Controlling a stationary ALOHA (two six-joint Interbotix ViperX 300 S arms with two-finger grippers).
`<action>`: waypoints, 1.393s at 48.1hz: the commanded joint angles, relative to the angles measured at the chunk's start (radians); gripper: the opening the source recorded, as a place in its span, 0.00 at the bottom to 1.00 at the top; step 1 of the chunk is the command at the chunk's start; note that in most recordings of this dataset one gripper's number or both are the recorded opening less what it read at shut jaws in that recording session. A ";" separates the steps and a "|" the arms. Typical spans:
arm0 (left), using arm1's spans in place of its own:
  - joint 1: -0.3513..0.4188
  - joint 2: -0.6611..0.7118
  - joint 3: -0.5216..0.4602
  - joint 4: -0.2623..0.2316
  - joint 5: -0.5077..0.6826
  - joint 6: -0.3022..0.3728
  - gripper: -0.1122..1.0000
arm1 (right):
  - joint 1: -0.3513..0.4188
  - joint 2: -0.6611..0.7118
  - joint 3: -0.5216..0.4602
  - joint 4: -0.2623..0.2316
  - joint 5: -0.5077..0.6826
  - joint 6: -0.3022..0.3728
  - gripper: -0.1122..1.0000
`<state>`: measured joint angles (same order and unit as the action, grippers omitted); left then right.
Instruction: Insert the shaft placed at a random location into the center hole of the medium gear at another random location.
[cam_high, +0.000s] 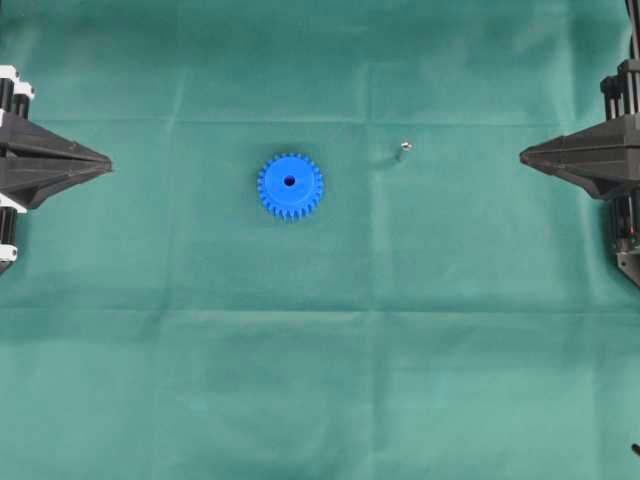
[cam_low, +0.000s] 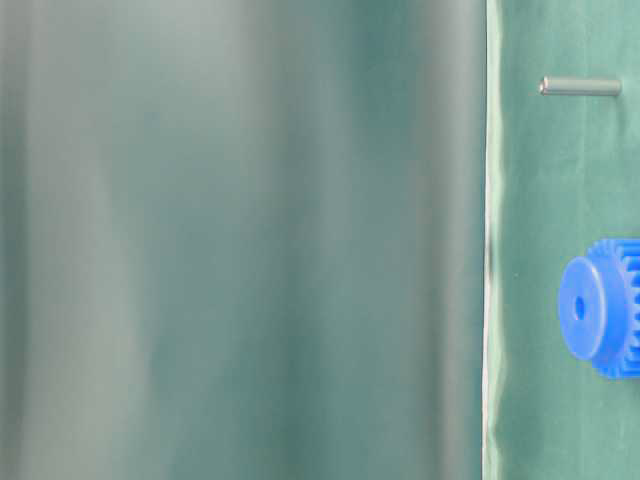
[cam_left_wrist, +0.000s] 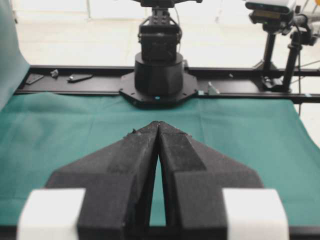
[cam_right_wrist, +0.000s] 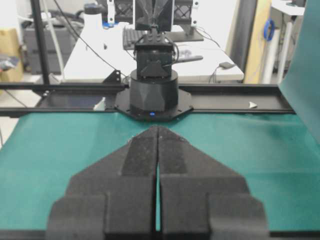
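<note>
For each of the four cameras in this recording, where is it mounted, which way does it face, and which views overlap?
Overhead: above the table, looking straight down on the green cloth, bright blue toothed plastic gear, tiny silvery metal pin, left gripper and right gripper.
Table-level: low and image turned sideways, showing gear and pin; no robot parts.
Left wrist: behind shut gripper, facing the opposite arm's base.
Right wrist: the same, mirrored.
Shared: overhead and table-level both show gear and pin.

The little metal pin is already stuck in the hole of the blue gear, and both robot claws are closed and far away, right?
Not quite. The overhead view shows the pin on the green cloth, apart from the blue gear, whose hole is empty. Both claws, left and right, are closed and far away.
</note>
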<state>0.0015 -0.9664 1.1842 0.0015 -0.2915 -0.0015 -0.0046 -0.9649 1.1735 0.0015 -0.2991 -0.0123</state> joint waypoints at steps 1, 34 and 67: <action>-0.005 0.015 -0.038 0.012 0.021 -0.003 0.10 | -0.005 0.011 -0.015 -0.003 0.005 0.005 0.11; -0.005 0.012 -0.038 0.012 0.037 -0.003 0.10 | -0.153 0.290 -0.017 -0.006 -0.092 -0.026 0.75; -0.005 0.015 -0.034 0.014 0.043 0.000 0.10 | -0.259 0.925 -0.046 0.046 -0.431 -0.032 0.87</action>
<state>-0.0015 -0.9587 1.1674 0.0123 -0.2470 -0.0031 -0.2592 -0.0690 1.1520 0.0368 -0.7010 -0.0291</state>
